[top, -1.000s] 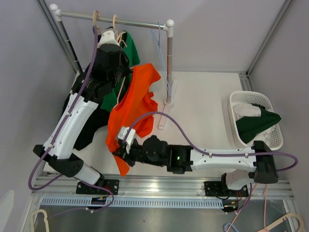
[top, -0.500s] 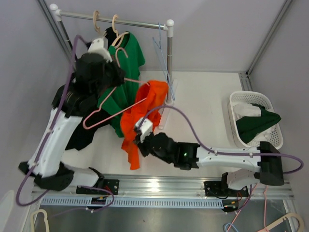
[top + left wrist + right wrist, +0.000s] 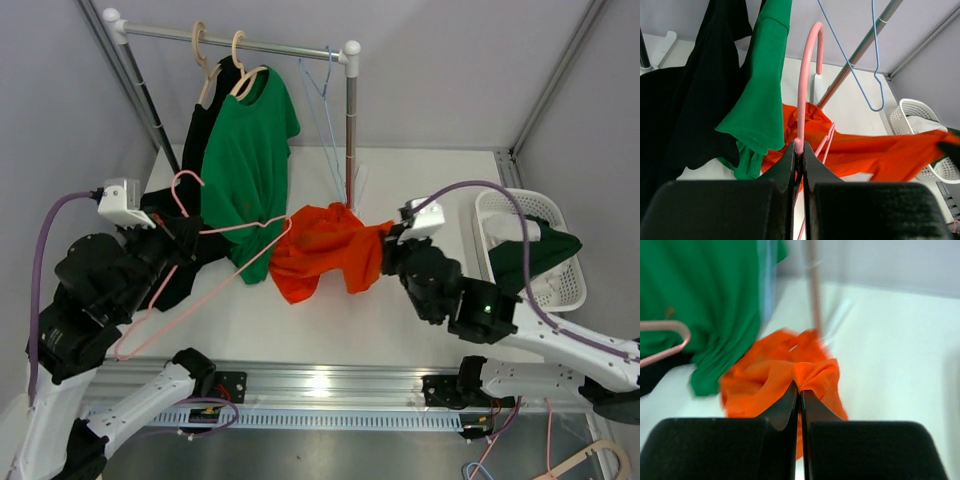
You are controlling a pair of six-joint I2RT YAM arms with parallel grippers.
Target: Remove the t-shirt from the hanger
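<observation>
My left gripper [image 3: 190, 232] is shut on the neck of a pink wire hanger [image 3: 200, 275], just below its hook, and holds it low at the left. The left wrist view shows the jaws [image 3: 798, 150] pinched on the pink wire [image 3: 802, 90]. An orange t-shirt [image 3: 320, 250] hangs from my right gripper [image 3: 392, 238], free of the hanger. The right gripper [image 3: 799, 387] is shut on a fold of the orange fabric [image 3: 775, 375]. The hanger's far arm is out of the shirt.
A clothes rack [image 3: 240, 42] at the back holds a green t-shirt [image 3: 245, 150] and a black one [image 3: 195, 140] on wooden hangers, plus an empty blue wire hanger [image 3: 325, 80]. A white basket [image 3: 490, 205] with green and white clothes stands at the right.
My left arm has swung the pink hanger left and toward the near edge. My right arm has pulled the orange t-shirt rightward, drawing it off the hanger.
</observation>
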